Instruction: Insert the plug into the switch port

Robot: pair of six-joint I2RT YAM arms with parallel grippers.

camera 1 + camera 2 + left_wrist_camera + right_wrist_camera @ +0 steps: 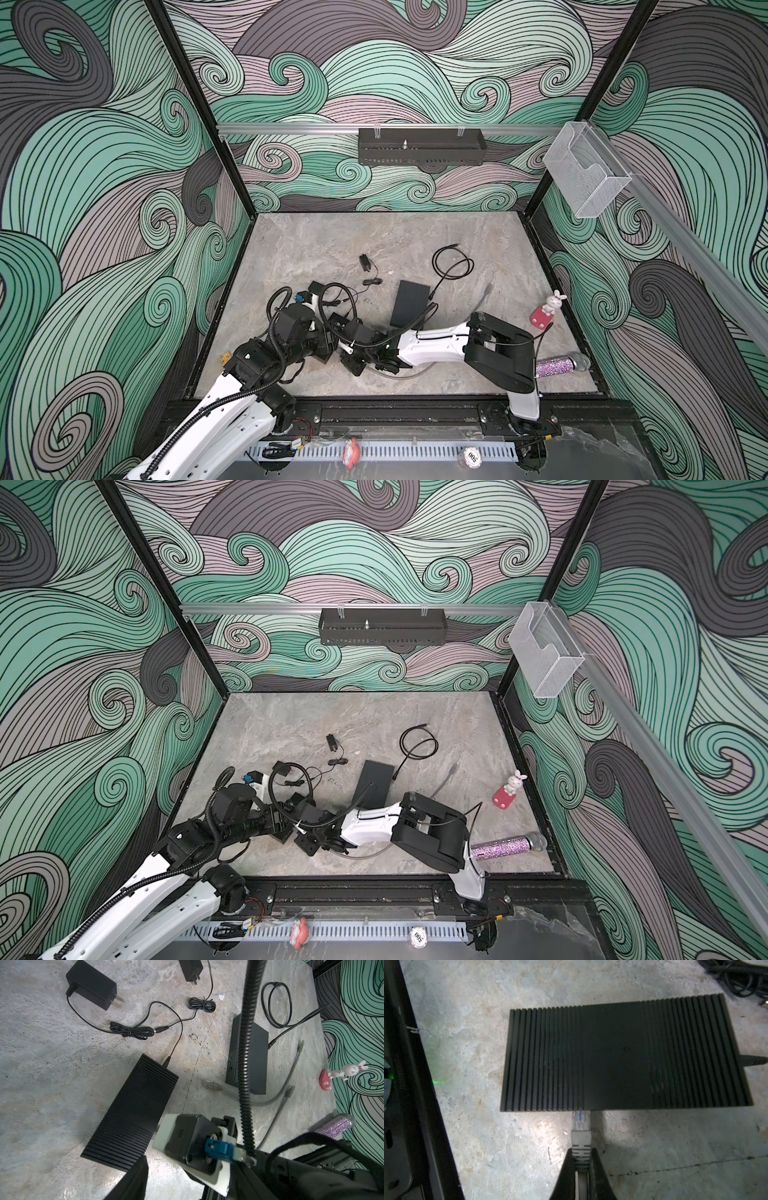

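Note:
The switch (pixel 623 1055) is a flat black ribbed box lying on the stone table. A clear plug (pixel 581 1121) with a grey boot stands against the middle of the switch's near side, its front end hidden under the edge. My right gripper (pixel 581 1150) is shut on the boot, one finger on each side. The switch (pixel 133 1113) also shows in the left wrist view, with a thin black power lead in its far end. My left gripper (pixel 192 1169) is open and holds nothing, just short of the switch. In both top views the arms hide the switch and the plug.
A second, smooth black box (pixel 409 303) lies behind the right arm, with a coiled black cable (pixel 453 266) behind it. Two power adapters (pixel 91 984) and loose grey network cables (pixel 212 1084) lie around. A bunny figure (pixel 548 309) and a glitter microphone (pixel 561 365) sit at the right edge.

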